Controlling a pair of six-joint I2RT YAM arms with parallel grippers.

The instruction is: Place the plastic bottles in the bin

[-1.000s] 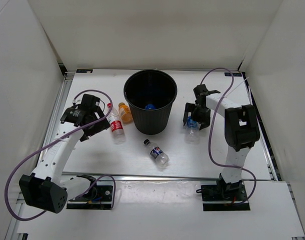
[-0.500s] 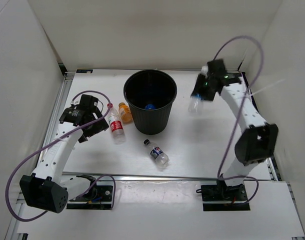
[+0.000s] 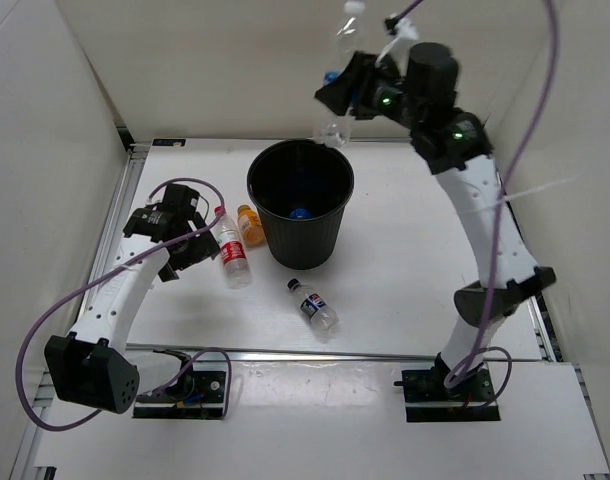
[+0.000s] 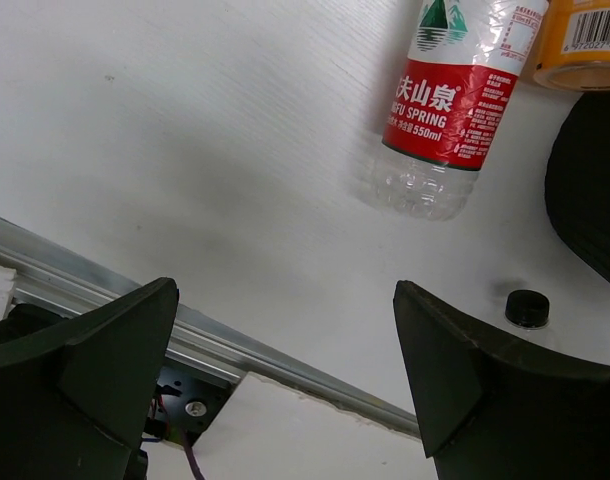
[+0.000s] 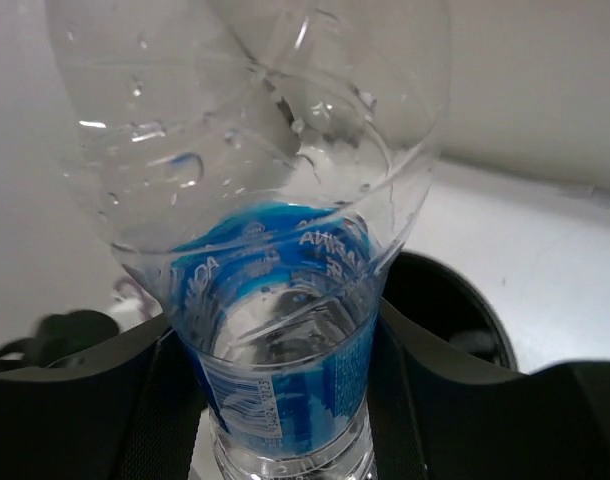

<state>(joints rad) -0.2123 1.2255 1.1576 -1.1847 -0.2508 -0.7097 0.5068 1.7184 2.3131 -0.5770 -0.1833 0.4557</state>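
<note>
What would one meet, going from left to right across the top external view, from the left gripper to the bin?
left gripper → red-labelled bottle → orange bottle → bin

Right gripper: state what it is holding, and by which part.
The right gripper holds a clear plastic bottle in the air. Its fingers are clamped on either side of the bottle's blue-labelled section.
</note>
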